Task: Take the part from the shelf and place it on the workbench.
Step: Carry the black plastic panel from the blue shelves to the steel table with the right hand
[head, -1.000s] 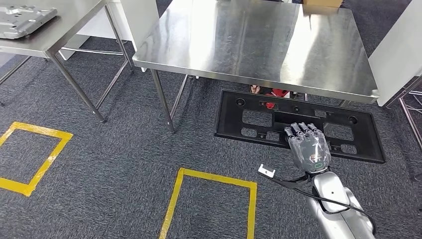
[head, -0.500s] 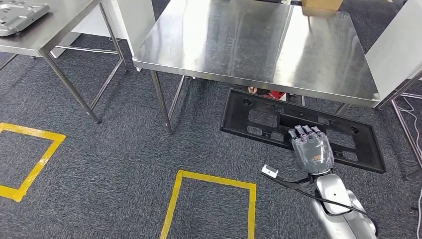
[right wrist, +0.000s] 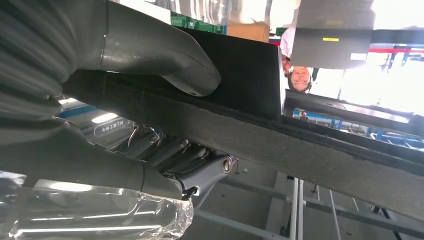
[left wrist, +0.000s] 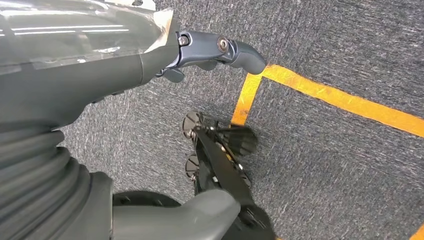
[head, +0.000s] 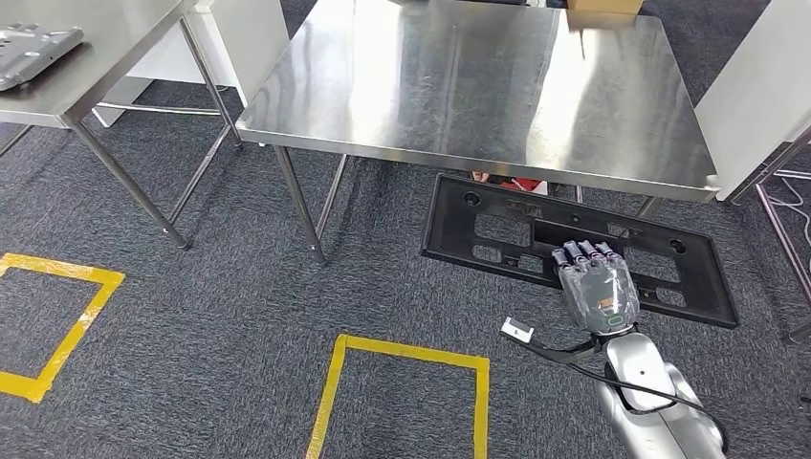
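black plastic is filling the right hand (head: 597,292): it is gripping the long part (head: 497,232) by its near edge, thumb (right wrist: 165,62) on one face and darker fingers (right wrist: 200,172) curled under the other. the part is hanging in front of the robot, low, just in front of the front edge of the steel bench (head: 478,86), its far rim sitting below that edge. the left hand (left wrist: 100,55) is hanging over the carpet (head: 239,296) with nothing in it, its fingers apart.

open bench top is stretching away beyond the part, bare steel nearly to the far side, where a cardboard box (head: 602,8) is standing at the back edge. the bench's front lip is lying between the part and that surface. white panels (head: 756,105) are flanking the bench on the right, and a wire rack leg (head: 779,229) is standing near the part's right end. a second bench (head: 86,67) is standing well apart to the left, carrying a grey metal tray (head: 33,53). yellow floor tape (head: 402,349) is marking squares on the carpet just below the arm.

compared with a moment ago, the whole scene is shifting leftward and slightly down in the head view, so the camera is moving; the hand's hold on the part is looking unchanged.
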Available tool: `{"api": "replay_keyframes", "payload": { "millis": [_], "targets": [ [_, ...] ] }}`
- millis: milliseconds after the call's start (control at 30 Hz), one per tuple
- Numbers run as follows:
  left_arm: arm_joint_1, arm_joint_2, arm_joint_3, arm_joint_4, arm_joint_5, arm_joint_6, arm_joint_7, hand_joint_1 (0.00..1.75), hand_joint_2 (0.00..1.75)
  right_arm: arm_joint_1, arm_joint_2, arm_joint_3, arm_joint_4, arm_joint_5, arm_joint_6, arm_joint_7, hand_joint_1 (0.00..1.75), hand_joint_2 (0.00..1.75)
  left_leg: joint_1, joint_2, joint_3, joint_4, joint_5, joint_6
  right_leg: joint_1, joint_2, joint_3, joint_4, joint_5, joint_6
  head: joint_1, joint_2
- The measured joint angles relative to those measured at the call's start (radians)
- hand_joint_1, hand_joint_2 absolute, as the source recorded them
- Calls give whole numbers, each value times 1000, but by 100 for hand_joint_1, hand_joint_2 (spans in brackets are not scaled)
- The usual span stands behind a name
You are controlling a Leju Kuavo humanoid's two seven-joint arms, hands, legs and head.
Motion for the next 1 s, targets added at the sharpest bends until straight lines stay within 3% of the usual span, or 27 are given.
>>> {"api": "replay_keyframes", "payload": {
  "millis": [33,67,133,167,200,333,367,433,500,533,567,633,700,800,867,900,967,1000],
  "targets": [
    [0,0,0,0,1,0,0,0,175,0,0,1,1,0,0,-1,175,175,0,0,-5,-9,21,0,0,2,4,0,-3,0,0,0],
    [0,1,0,0,2,0,0,0,175,0,1,2,2,0,1,-2,175,175,1,0,11,-57,59,2,1,4,9,0,-6,1,0,0],
    [0,2,0,0,3,0,0,0,175,-1,1,3,2,0,1,-2,175,175,0,-1,71,-199,136,8,4,7,19,2,-16,8,-1,0],
    [0,3,0,0,3,0,0,0,175,-3,1,4,3,0,1,-2,175,175,-1,-1,94,-250,156,12,8,9,21,3,-21,13,0,0],
    [-1,3,0,0,3,0,0,0,175,-4,1,4,3,0,1,-2,175,175,-3,-2,105,-277,163,16,11,9,21,3,-25,19,0,0],
    [-2,2,0,0,3,-1,0,0,175,-8,1,4,3,0,2,-2,175,175,-7,-1,120,-293,158,40,14,8,15,21,-42,37,1,0],
    [-2,2,0,0,3,-1,0,0,175,-10,0,4,3,0,2,-1,175,175,-5,0,126,-298,158,48,13,6,-4,60,-60,38,2,0],
    [-2,2,0,0,4,-1,-1,0,175,-13,0,4,4,0,2,-1,175,175,-4,0,135,-301,153,58,10,4,-75,189,-106,36,4,0],
    [-2,3,0,0,4,-1,-1,0,175,-11,0,5,7,0,2,0,175,175,-4,-1,140,-301,146,59,8,4,-141,289,-127,42,4,0],
    [-2,3,0,0,4,-1,0,0,175,-9,0,5,8,0,2,-1,175,175,-4,-2,145,-300,142,58,6,4,-149,287,-113,50,4,0],
    [-2,2,0,0,4,-1,0,0,175,-9,0,6,9,0,2,-1,175,175,-4,-3,151,-300,137,55,4,3,-136,242,-83,60,4,0],
    [-1,1,0,0,4,-1,0,0,175,-10,0,5,10,0,2,0,175,175,-5,-4,166,-299,125,46,0,-4,-74,94,-8,74,5,0],
    [-2,1,0,0,4,-1,-1,0,175,-10,0,6,10,0,2,0,175,175,-9,-4,172,-299,115,36,5,-8,-37,13,26,64,6,0],
    [-2,2,0,0,4,-1,-1,0,175,-9,1,6,11,0,3,-1,175,175,-8,-2,175,-298,105,23,6,-3,-32,7,22,37,5,0],
    [-3,2,0,0,4,-1,-1,0,175,-11,0,5,10,0,2,0,175,175,-4,-1,160,-255,79,13,1,-1,-21,4,16,18,3,0],
    [-3,2,0,0,4,-2,-1,0,175,-12,0,5,10,0,2,0,175,175,-2,-1,134,-200,54,9,0,-1,-15,3,12,9,2,0],
    [-1,2,0,0,4,-2,-1,0,175,-13,1,7,11,0,3,0,175,175,-2,-1,52,-56,0,4,4,0,-7,4,4,-3,0,0],
    [0,2,0,0,4,-2,-1,0,175,-13,2,9,11,0,3,0,175,175,-2,-1,16,-6,-8,3,6,0,-3,4,0,-7,0,0]
  ]
}}
